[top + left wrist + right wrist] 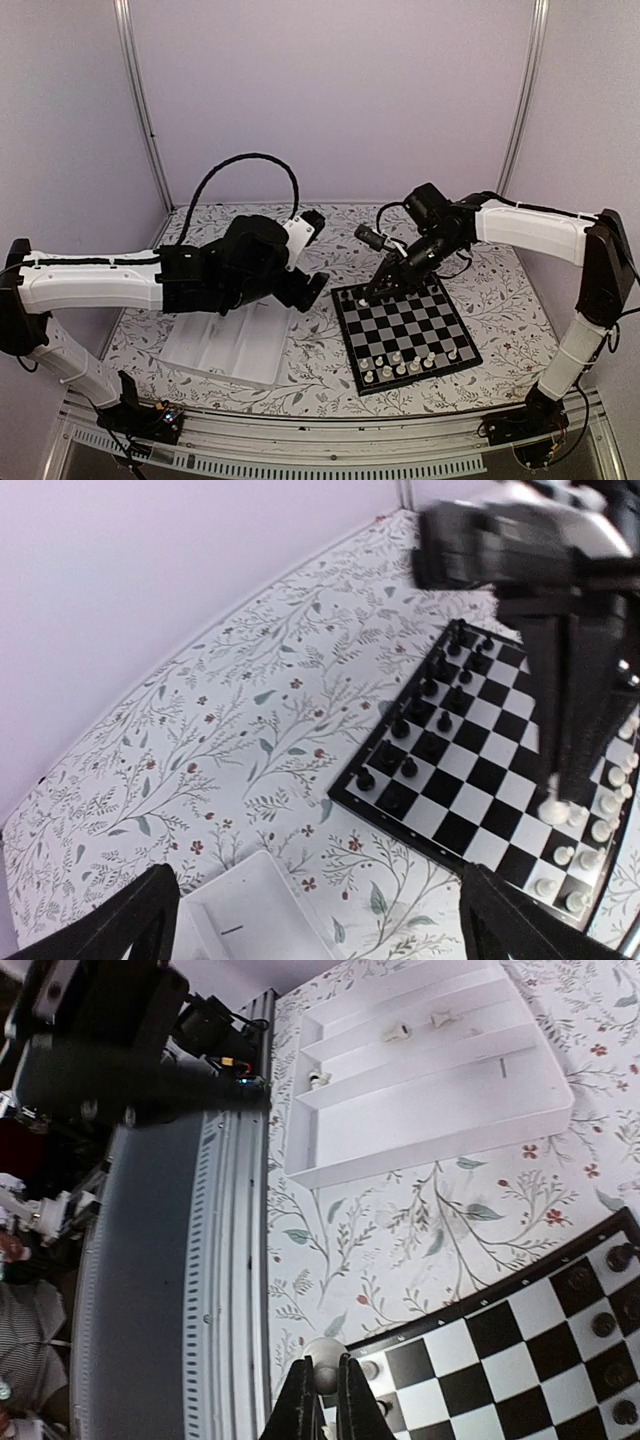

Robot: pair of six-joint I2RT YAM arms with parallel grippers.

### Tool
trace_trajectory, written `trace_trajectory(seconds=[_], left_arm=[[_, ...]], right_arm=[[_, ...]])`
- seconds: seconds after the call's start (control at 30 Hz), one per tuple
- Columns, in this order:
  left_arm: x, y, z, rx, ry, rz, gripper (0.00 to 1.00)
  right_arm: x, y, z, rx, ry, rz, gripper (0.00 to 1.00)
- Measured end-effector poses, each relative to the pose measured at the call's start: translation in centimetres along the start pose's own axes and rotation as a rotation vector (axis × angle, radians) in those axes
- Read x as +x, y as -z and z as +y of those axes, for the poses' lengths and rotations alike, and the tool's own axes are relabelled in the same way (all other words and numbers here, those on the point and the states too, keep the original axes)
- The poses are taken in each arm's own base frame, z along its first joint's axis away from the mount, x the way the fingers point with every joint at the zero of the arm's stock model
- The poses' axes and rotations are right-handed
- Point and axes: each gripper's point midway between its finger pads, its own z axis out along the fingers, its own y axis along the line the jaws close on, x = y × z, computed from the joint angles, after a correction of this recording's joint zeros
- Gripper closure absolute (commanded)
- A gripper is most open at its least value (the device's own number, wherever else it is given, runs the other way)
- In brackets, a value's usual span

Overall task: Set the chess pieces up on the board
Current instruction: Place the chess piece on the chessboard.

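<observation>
The right claw is pinching a white piece at the edge of the board. The left claw is gaping wide near the tray, where more pieces are lying.

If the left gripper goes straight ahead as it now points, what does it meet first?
The left gripper would probably meet the flowered tablecloth, between the white tray and the board; depth unclear.
</observation>
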Motion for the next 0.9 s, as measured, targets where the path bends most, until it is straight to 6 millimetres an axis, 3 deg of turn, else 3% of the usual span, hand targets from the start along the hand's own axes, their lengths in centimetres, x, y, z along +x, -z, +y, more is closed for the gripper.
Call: trace_trajectory(seconds=[0.17, 0.33, 0.53, 0.67, 0.9], left_arm=[[-1.0, 0.3, 2.7, -0.073, 0.102, -0.032, 0.06], [-0.5, -0.1, 2.5, -0.066, 0.185, -0.021, 0.07], [0.5, -0.4, 2.3, -0.066, 0.232, -0.003, 0.07], [0.7, -0.4, 2.4, -0.071, 0.246, 0.003, 0.08], [1.7, -0.8, 2.4, -0.086, 0.268, 0.039, 0.08]], right_arm=[[3.1, 2.2, -0.1, 0.224, 0.127, 0.041, 0.96], [8.5, 3.5, -1.4, 0.417, 0.182, 0.147, 0.96], [12.2, 4.5, -2.4, 0.535, 0.254, 0.225, 0.94], [13.7, 4.3, -3.0, 0.561, 0.284, 0.263, 0.93], [14.4, 3.0, -3.1, 0.560, 0.363, 0.301, 0.92]])
